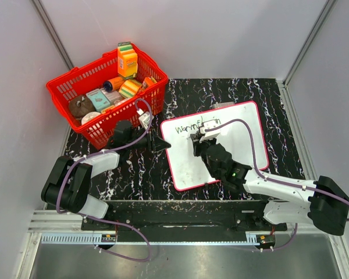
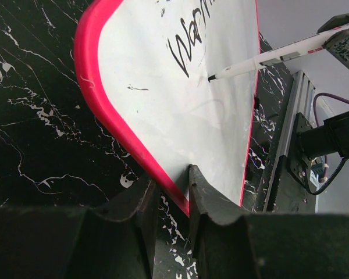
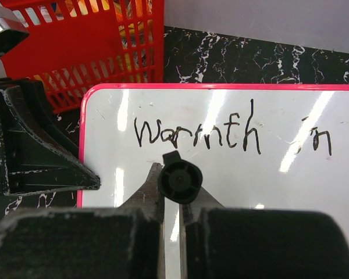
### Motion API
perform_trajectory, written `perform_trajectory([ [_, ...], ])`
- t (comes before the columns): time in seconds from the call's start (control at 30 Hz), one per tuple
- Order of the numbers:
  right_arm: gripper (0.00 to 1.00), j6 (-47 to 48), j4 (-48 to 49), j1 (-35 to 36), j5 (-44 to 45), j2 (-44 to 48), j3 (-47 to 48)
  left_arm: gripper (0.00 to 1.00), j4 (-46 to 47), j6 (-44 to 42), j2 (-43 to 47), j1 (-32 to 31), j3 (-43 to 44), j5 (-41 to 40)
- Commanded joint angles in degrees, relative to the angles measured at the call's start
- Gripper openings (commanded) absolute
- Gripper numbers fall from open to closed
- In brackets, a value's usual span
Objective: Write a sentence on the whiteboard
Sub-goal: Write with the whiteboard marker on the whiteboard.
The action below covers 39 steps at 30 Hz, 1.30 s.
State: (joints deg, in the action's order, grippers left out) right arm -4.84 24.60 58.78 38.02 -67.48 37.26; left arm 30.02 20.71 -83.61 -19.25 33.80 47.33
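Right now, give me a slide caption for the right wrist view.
Right claw holds marker over whiteboard reading "Warmth in"; left claw pinches its edge.

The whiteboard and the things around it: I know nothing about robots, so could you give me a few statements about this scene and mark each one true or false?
1. The whiteboard has the handwriting "Warmth in" on it. True.
2. The right tool is closed on a marker. True.
3. The left tool hangs free above the basket. False: it is clamped on the whiteboard's pink edge.
4. The red basket is empty. False: it holds cartons and other small goods.
5. The whiteboard stands upright against the back wall. False: it lies flat on the dark marbled table.
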Motion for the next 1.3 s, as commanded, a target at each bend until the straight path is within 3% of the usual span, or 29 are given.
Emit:
perform_trajectory([
  [0.0, 0.0, -0.69, 1.77, 0.45, 0.22, 0.16, -0.34, 0.0, -0.84, -6.65, 0.03, -1.23, 0.83, -2.51],
  [1.27, 0.0, -7.02, -10.36, 1.07, -8.48, 10.26, -3.24, 0.0, -1.37, -7.09, 0.03, -1.32, 1.0, -2.77],
])
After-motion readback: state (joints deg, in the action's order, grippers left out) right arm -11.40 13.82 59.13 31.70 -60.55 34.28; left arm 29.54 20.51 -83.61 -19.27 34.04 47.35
